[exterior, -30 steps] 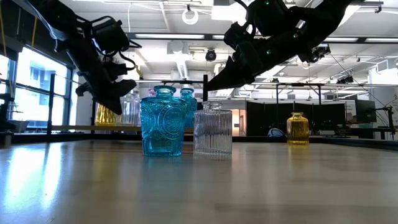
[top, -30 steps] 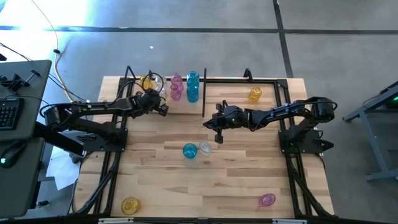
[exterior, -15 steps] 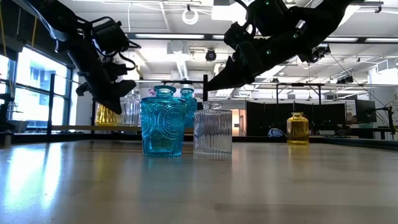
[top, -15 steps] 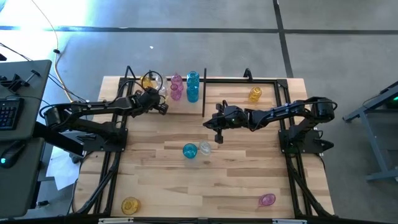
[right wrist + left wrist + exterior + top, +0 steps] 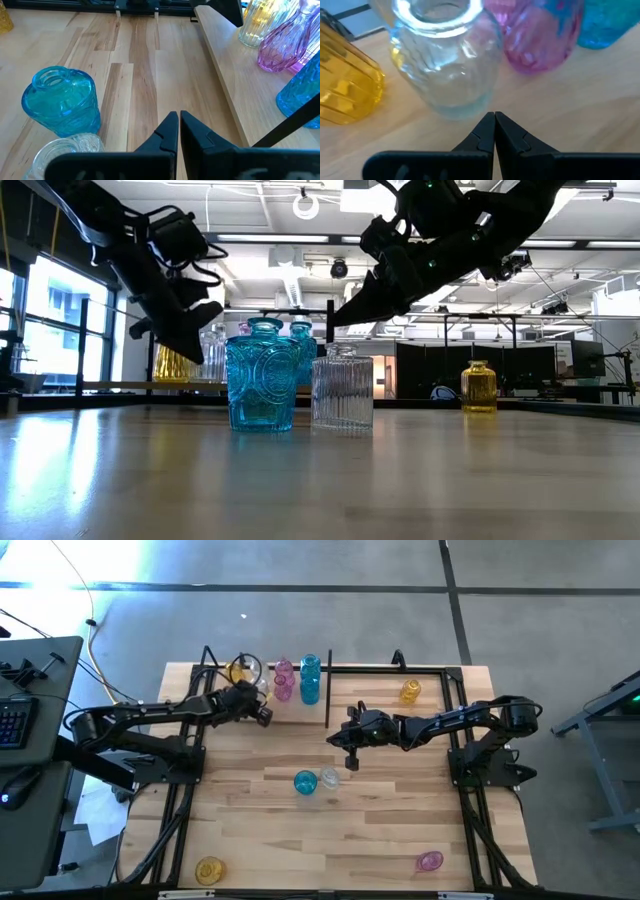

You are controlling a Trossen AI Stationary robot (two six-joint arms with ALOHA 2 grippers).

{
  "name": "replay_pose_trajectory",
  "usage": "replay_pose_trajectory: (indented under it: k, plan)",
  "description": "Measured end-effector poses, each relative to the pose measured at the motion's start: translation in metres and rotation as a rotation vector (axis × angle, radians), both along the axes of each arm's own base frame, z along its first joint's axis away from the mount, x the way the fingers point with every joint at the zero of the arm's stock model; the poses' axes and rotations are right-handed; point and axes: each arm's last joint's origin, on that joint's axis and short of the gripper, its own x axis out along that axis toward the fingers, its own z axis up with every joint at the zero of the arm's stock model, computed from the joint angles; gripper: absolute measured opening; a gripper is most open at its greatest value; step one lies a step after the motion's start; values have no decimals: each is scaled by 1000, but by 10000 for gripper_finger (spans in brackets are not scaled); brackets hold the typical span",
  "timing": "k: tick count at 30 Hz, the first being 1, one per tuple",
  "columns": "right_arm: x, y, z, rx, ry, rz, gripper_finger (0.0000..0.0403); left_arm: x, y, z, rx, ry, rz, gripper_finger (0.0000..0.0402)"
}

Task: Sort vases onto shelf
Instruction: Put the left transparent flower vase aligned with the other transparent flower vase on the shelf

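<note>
The shelf [image 5: 380,668] stands at the table's far edge, with an upright divider rod [image 5: 329,690]. Left of the rod stand a yellow vase [image 5: 240,670], a clear vase [image 5: 262,686], pink vases [image 5: 283,680] and teal vases [image 5: 309,678]. Right of it stands one yellow vase [image 5: 411,691]. My left gripper [image 5: 264,716] is shut and empty, just in front of the clear vase [image 5: 445,65]. My right gripper [image 5: 350,760] is shut and empty above mid-table. It hangs just beyond a teal vase [image 5: 305,782] and a clear ribbed vase [image 5: 329,779], both upright on the table.
A yellow vase [image 5: 209,869] stands near the front left corner. A pink vase [image 5: 430,861] lies near the front right corner. The arm bases and their black frames stand at the table's left and right sides. Bare wood lies between the middle vases and the front edge.
</note>
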Motion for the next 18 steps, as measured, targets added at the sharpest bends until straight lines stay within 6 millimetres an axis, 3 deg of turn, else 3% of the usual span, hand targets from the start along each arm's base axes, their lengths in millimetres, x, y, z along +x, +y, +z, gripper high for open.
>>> replay_pose_trajectory:
  k: [18]
  plan:
    - [0, 0, 0, 1, 4, 0, 0, -1, 5, 1, 57, 26, 30, 0]
